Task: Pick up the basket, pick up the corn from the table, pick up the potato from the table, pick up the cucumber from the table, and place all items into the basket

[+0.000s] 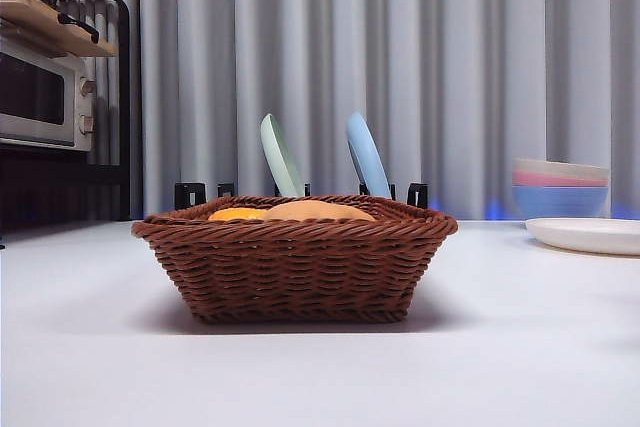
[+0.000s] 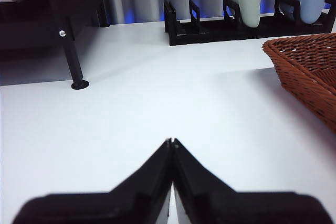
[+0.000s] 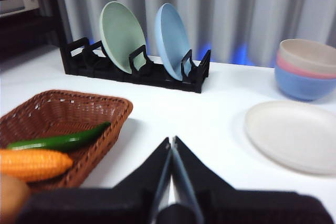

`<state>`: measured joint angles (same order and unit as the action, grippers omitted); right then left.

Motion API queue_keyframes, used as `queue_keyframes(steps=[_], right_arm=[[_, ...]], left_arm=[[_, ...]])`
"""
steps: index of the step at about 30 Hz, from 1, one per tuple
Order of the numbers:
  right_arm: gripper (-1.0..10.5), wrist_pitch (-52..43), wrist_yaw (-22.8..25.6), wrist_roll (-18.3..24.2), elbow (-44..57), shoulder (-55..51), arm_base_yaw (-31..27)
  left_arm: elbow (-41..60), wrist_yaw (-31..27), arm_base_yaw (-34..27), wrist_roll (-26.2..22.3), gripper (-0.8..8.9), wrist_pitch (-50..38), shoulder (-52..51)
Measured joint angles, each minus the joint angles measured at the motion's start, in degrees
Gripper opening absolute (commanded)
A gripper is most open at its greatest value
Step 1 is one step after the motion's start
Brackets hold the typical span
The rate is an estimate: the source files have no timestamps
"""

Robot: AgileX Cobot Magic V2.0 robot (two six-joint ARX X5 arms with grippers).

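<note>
Corn (image 3: 32,164), potato (image 3: 10,198), cucumber (image 3: 58,141) inside basket (image 3: 113,115); left gripper (image 2: 171,142), right gripper (image 3: 171,141) jaws pressed together, empty

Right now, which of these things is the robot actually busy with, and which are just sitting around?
Part of the job:
basket
corn, in the basket
potato, in the basket
cucumber, in the basket

Just lying about:
stacked bowls
white plate
plate rack with two upright plates
microwave
</note>
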<state>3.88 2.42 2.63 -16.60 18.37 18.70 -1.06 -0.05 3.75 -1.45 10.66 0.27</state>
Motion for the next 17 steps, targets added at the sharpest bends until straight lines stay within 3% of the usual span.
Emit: queue_keyframes(steps=[4,11,17], right_arm=[[0.0,-1.40,-5.07,-0.04,5.75,-3.04,-6.16],[0.0,-1.49,-5.42,-0.28,10.93,-8.17,-12.52],[0.0,-1.79,-5.44,-0.48,14.53,-10.62,-13.62]], left_arm=[[0.00,0.00,0.00,0.00,-0.03,-0.02,0.00],[0.00,0.00,0.00,0.00,-0.03,-0.02,0.00],[0.00,0.00,0.00,0.00,-0.03,0.00,0.00]])
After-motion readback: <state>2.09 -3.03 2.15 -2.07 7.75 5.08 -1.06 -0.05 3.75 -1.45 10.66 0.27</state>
